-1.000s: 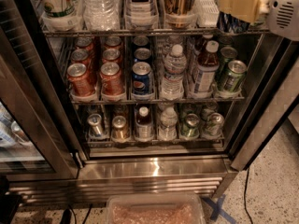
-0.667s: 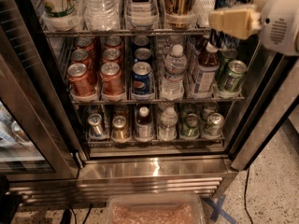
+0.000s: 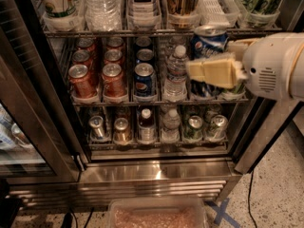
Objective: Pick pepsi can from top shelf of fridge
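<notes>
Tan fingers [image 3: 213, 72] of the gripper [image 3: 205, 63] reach in from the right of the camera view and appear clamped across the pepsi can [image 3: 209, 41], one finger in front of it and one behind. The can stands upright in that grip, just below the right end of the top shelf [image 3: 142, 33], in front of the fridge [image 3: 152, 172]. Red cans [image 3: 81, 79] and a water bottle [image 3: 176, 72] fill the middle rack. A plastic tub [image 3: 156, 213] lies on the floor.

One tool [image 3: 199, 71] at right gripping one pepsi can [image 3: 209, 39], six red cans [image 3: 113, 80], three short blue cans [image 3: 144, 79]
</notes>
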`<state>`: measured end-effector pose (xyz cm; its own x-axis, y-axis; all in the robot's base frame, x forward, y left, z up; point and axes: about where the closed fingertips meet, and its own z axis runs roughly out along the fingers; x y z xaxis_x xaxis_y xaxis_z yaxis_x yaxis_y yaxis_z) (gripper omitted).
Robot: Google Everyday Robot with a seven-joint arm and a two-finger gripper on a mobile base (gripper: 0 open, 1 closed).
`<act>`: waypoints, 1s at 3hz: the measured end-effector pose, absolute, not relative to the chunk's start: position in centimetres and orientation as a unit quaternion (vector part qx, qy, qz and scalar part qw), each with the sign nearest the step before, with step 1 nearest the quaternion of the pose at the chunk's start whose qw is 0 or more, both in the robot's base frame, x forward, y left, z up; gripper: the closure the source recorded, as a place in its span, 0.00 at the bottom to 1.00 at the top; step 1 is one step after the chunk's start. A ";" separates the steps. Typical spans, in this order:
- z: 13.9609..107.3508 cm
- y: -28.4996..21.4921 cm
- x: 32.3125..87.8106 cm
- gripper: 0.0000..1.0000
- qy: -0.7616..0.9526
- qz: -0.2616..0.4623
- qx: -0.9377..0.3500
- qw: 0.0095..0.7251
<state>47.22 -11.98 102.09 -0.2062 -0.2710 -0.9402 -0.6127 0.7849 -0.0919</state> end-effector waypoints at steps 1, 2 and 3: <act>101.2 -9.2 44.7 1.00 0.755 0.191 -0.334 0.531; 101.6 -5.9 42.5 1.00 0.736 0.251 -0.368 0.510; 101.6 -5.9 42.5 1.00 0.736 0.251 -0.368 0.510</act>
